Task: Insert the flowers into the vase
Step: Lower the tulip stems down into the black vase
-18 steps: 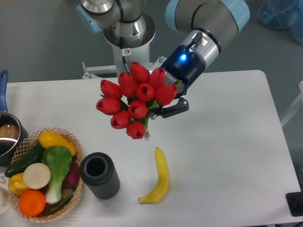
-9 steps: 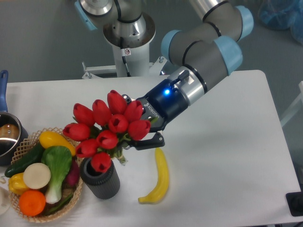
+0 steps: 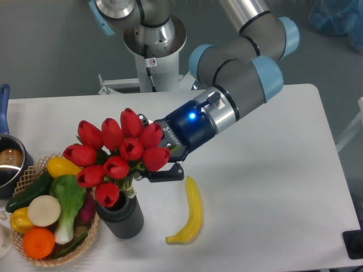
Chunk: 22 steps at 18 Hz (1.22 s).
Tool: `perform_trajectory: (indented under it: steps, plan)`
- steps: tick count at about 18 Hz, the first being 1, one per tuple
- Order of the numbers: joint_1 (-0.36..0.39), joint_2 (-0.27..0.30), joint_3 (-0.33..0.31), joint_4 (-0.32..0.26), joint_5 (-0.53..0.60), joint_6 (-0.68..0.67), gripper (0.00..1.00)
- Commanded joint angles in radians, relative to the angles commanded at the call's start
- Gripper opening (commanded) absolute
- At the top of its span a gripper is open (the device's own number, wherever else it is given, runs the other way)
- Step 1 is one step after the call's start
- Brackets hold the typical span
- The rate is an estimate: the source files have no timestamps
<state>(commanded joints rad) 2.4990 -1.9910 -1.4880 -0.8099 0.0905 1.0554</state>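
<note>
The flowers (image 3: 116, 154) are a bunch of red tulip buds with green stems, held in the air over the left part of the table. My gripper (image 3: 154, 170) is shut on their stems, mostly hidden behind the buds; one dark finger (image 3: 167, 173) shows below them. The vase (image 3: 121, 216) is a short dark ribbed cylinder standing right under the bunch. The lowest bud covers part of its mouth, and the stem ends show at its right rim, not yet inside.
A yellow banana (image 3: 191, 212) lies just right of the vase. A wicker basket (image 3: 85, 239) of vegetables and fruit sits directly left of the vase. A steel pot with a blue handle (image 3: 4, 158) is at the left edge.
My gripper has carried the flowers from above the table's middle left to the vase. In the last half second they shifted a little further left.
</note>
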Motion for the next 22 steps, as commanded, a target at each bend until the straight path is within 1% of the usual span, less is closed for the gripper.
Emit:
perform_trajectory:
  steps: [3, 10, 12, 15, 17, 20, 22]
  plan:
    - [-0.019, -0.011, -0.002, 0.0, -0.003, 0.0, 0.0]
    - [-0.019, -0.04, -0.005, 0.002, -0.003, 0.011, 0.0]
    - [-0.019, -0.048, -0.017, 0.006, -0.003, 0.018, 0.0]
    - [-0.015, -0.048, -0.063, 0.011, -0.003, 0.099, 0.0]
    - [-0.012, -0.046, -0.096, 0.012, -0.003, 0.13, 0.0]
    - [-0.006, -0.035, -0.17, 0.014, -0.003, 0.199, 0.02]
    - [-0.011, -0.025, -0.213, 0.014, 0.002, 0.209, 0.04]
